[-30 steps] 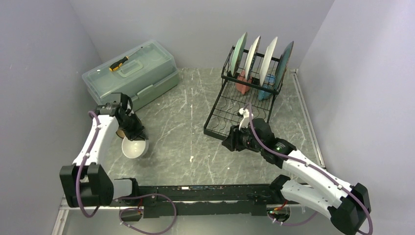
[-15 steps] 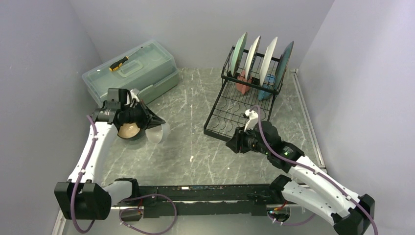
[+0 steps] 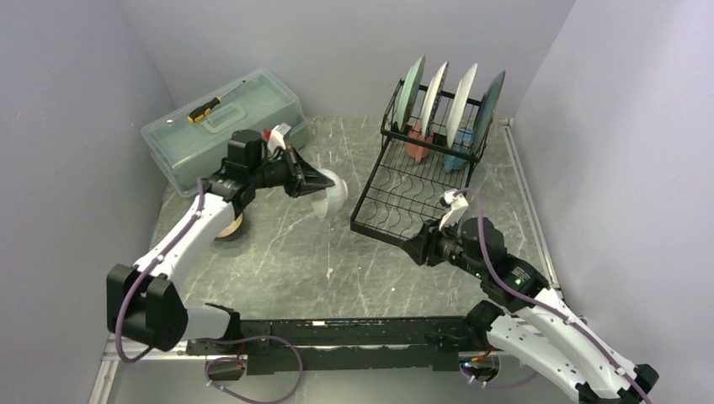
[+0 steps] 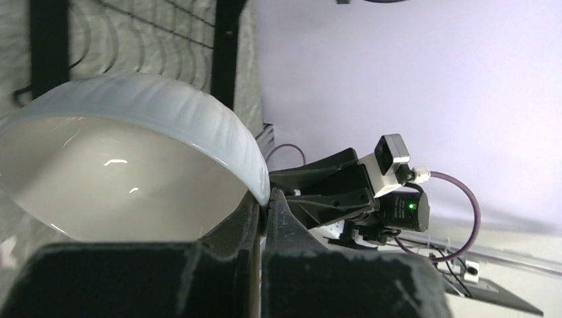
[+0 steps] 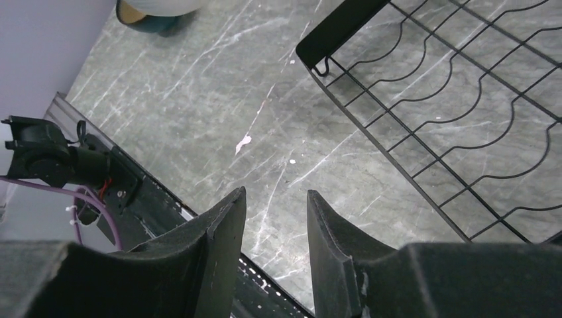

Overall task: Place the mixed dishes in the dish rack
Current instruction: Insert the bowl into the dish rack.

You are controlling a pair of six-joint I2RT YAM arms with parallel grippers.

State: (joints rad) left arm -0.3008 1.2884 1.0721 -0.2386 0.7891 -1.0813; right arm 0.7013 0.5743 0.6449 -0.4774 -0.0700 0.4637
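A small white bowl (image 3: 331, 196) hangs above the table just left of the black wire dish rack (image 3: 402, 195), tipped on its side. My left gripper (image 3: 322, 187) is shut on its rim. In the left wrist view the bowl (image 4: 132, 152) fills the left half, and the fingertips (image 4: 260, 211) pinch its edge. A tan bowl (image 3: 227, 225) sits on the table under my left arm, partly hidden. Several plates (image 3: 434, 94) stand upright in the rack's upper tier, with a pink mug (image 3: 415, 140) and a blue mug (image 3: 459, 157) below them. My right gripper (image 5: 275, 199) is open and empty, well above the table by the rack's near corner (image 5: 318, 63).
A translucent green lidded box (image 3: 253, 135) stands at the back left with a yellow-and-black screwdriver (image 3: 205, 108) on its lid. Grey walls close in on the left, back and right. The front of the rack's lower tier (image 3: 396, 189) holds nothing.
My left arm lifted the white bowl off the table at the left and carried it right, up to the rack. My right arm rose a little.
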